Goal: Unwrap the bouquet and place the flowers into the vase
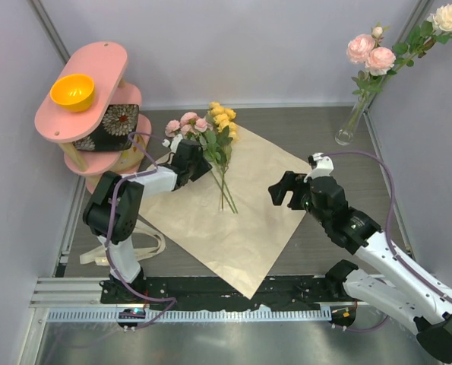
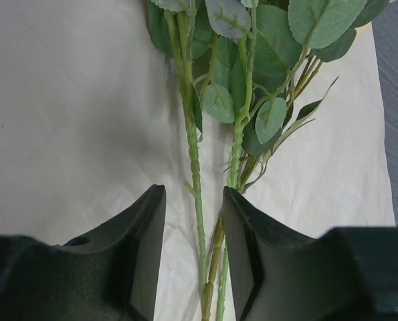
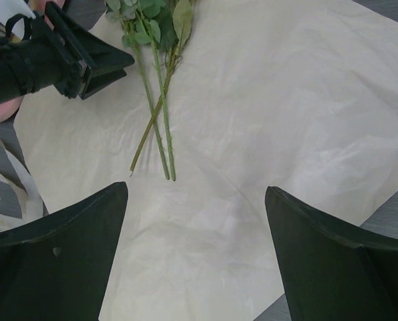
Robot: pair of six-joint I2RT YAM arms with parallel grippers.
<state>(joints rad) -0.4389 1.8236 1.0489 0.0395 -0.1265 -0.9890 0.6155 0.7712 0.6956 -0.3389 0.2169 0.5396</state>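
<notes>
Pink and yellow flowers (image 1: 216,143), tan paper (image 1: 244,228), orange bowl (image 1: 72,92).

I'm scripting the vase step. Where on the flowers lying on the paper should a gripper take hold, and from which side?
Probably the bare stems just below the leaves, from above, a finger each side. The flowers lie flat on the paper and their stems converge there, so one pinch gathers them; the left gripper is just left of that spot.

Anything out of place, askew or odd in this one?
The cream ribbon lies loose left of the kraft paper, whose near corner overhangs the black mounting rail. The glass vase in the far right corner looks tilted and already holds pink roses.
</notes>
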